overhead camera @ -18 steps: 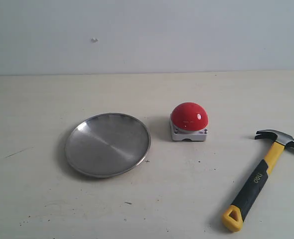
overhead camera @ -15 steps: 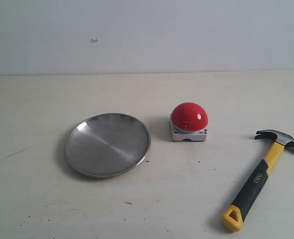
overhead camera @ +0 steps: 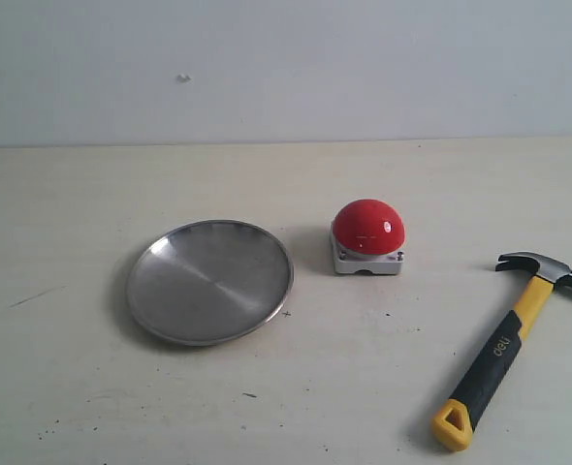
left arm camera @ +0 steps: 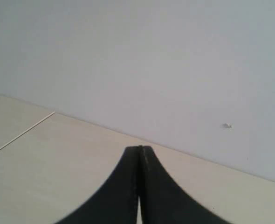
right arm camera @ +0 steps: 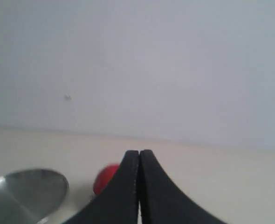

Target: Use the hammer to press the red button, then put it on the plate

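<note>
The hammer [overhead camera: 504,347] lies flat on the table at the right, dark head toward the back, yellow looped end toward the front. The red button [overhead camera: 367,228] sits on its grey base near the middle. To its left rests the steel plate [overhead camera: 209,280], with nothing on it. Neither arm shows in the exterior view. My left gripper [left arm camera: 139,148] is shut with nothing in it, over bare table. My right gripper [right arm camera: 140,152] is also shut and holds nothing; beyond it I see part of the red button [right arm camera: 105,177] and the plate [right arm camera: 28,189]. The hammer is out of both wrist views.
A pale table [overhead camera: 383,174] runs back to a plain light wall [overhead camera: 286,68]. A thin seam [left arm camera: 21,135] crosses the table in the left wrist view. Small dark specks mark the front of the table.
</note>
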Controlling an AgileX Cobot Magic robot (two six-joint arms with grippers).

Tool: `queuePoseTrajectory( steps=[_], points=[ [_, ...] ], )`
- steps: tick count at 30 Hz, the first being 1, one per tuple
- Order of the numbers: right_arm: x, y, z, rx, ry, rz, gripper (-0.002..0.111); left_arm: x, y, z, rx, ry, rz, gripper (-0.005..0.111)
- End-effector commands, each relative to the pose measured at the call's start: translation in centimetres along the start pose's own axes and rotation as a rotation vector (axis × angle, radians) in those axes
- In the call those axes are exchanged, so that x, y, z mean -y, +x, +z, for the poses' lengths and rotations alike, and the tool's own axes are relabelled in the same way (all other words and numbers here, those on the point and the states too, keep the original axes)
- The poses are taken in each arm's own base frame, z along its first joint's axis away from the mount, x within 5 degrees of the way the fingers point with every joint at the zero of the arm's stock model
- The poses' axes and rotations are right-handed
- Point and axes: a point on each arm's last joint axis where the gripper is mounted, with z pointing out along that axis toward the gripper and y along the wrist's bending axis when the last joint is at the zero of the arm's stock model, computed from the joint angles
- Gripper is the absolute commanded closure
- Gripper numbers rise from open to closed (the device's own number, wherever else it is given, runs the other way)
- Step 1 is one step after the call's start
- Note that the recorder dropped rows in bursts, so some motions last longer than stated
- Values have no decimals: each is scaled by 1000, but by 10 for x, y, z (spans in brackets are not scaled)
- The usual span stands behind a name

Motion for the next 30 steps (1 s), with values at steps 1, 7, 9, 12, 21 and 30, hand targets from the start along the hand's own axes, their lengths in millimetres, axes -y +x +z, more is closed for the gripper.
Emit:
queuePoseTrajectory(
  steps=[1, 7, 9, 12, 21, 30],
  points=[
    [-13, -24, -5, 281, -142, 8, 108, 0, -1, 0, 9, 5, -3, 107],
    [-21, -41, -14, 489, -253, 26, 108, 0, -1, 0, 9, 5, -3, 107],
    [-21, -43, -14, 504, -252, 55, 108, 0, -1, 0, 9, 5, -3, 107],
    [-19, -44, -15, 506, -270, 192, 108, 0, -1, 0, 9, 5, -3, 107],
    [-17, -48, -17, 395, -504, 1106, 108, 0, -1, 0, 9, 5, -3, 107],
    [-2, -30, -6, 271, -268, 1410, 108, 0, -1, 0, 9, 5, -3, 107]
  ],
)
